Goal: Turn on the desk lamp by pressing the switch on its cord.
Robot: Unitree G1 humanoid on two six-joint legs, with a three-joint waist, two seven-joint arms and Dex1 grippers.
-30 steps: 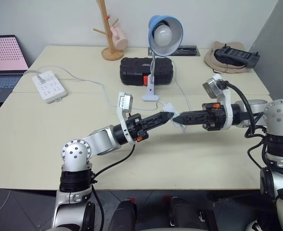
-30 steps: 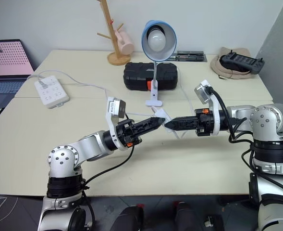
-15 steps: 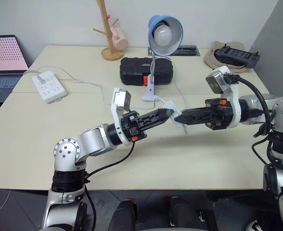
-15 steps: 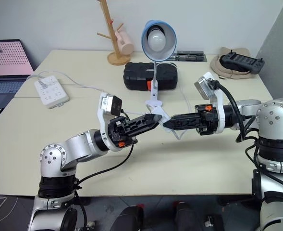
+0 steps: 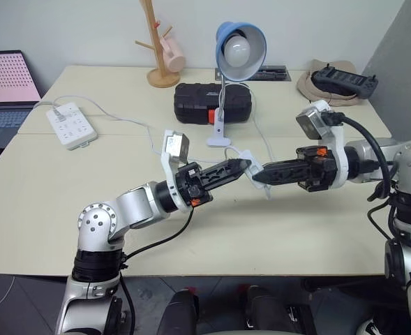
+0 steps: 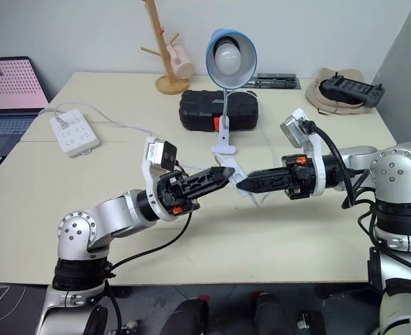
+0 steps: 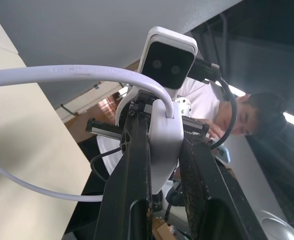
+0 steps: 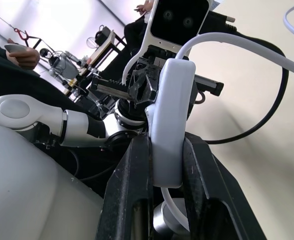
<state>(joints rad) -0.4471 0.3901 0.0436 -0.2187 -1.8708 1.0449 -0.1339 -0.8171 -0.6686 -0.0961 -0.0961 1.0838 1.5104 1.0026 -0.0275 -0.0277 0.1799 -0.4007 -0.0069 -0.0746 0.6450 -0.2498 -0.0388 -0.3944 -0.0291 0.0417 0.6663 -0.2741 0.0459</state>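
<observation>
Above the table, switch between both pinching grippers

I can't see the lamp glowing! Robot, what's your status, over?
Left tool and right tool both shut on small white oblong switch, lifted off table. Light-blue dome desk lamp unlit. Thin white cord trails behind; nothing blocking.

Desk lamp behind switch; power strip far left on table.
</observation>
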